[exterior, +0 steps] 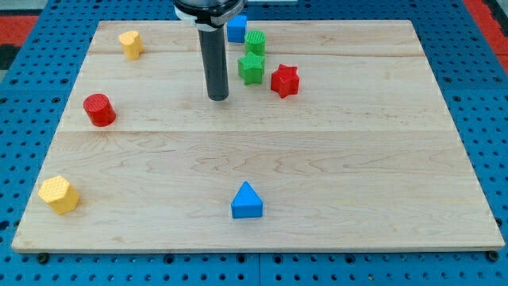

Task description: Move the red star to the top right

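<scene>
Eight little blocks sat on the wooden board. My tip touched the board near the view's top, just to the left of the green star. It had no fingers, so it held nothing. The red star lay just right of the green star, close to it. A green round block and a blue block sat above them. A red cylinder and two yellow blocks stayed on the left. A blue triangle sat near the bottom.

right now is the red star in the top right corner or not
Not there: the red star sits near the top middle, beside the green star, with my tip to its left.
</scene>
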